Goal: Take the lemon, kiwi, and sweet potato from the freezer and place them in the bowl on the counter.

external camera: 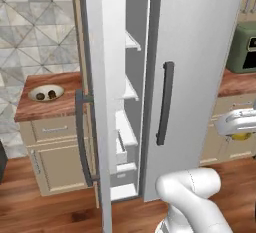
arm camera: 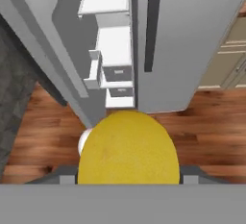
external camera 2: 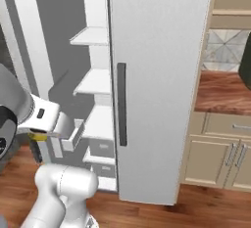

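Observation:
My gripper (arm camera: 128,171) is shut on the bright yellow lemon (arm camera: 128,146), which bulges between the fingertips in the hand view. In the left base view the lemon (external camera: 242,136) hangs under the hand at the far right, in front of the beige cabinets. From the right base the gripper (external camera 2: 39,132) and lemon (external camera 2: 36,136) sit low on the left. The freezer's left door (external camera: 102,102) stands open on white shelves (external camera: 129,92). The bowl (external camera: 57,96) rests on the counter (external camera: 45,109) to the left. Two small dark brown lumps (external camera: 46,95) lie in the bowl, too small to tell kiwi from sweet potato.
A green appliance (external camera: 243,47) stands on another wood counter (external camera: 234,83) right of the freezer. Beige cabinets (external camera 2: 220,158) run below it. The open door lies between the hand and the bowl. Wood floor (arm camera: 206,131) spreads in front.

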